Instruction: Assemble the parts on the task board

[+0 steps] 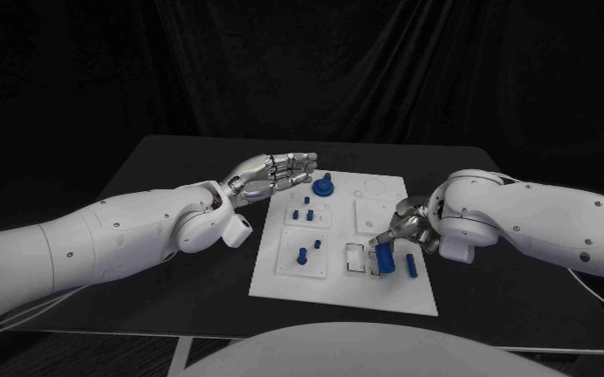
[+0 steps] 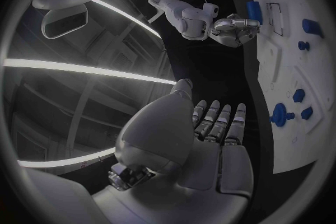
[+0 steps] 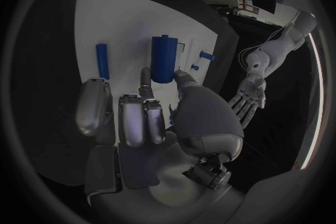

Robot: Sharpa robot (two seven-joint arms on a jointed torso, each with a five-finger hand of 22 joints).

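The black table [image 1: 188,290] fills the lower middle of what I can see, and the white task board [image 1: 346,294] lies in the middle of it, a long plate running away from the robot. The left arm [image 1: 113,237] comes across the table to the board's left edge, and the right arm [image 1: 541,220] reaches in over the board's right side. The left hand [image 1: 268,174] hovers by the far left corner of the board, fingers apart and only loosely bent, holding nothing; from its own wrist view the palm is bare and open. The right hand [image 1: 405,227] sits low over the near right part of the board, fingers curled down, with the thumb and a finger holding a blue cylinder [image 1: 381,258] there; from the right wrist view the fingertips [image 3: 145,79] reach the cylinder's lower end. Just beside it, toward the board's right edge, lies a thinner blue peg [image 1: 409,263]. At the far end of the board, near the left hand, is a blue knob [image 1: 324,188] with a round base. Several small blue pieces [image 1: 307,214] are dotted over the left half of the board.
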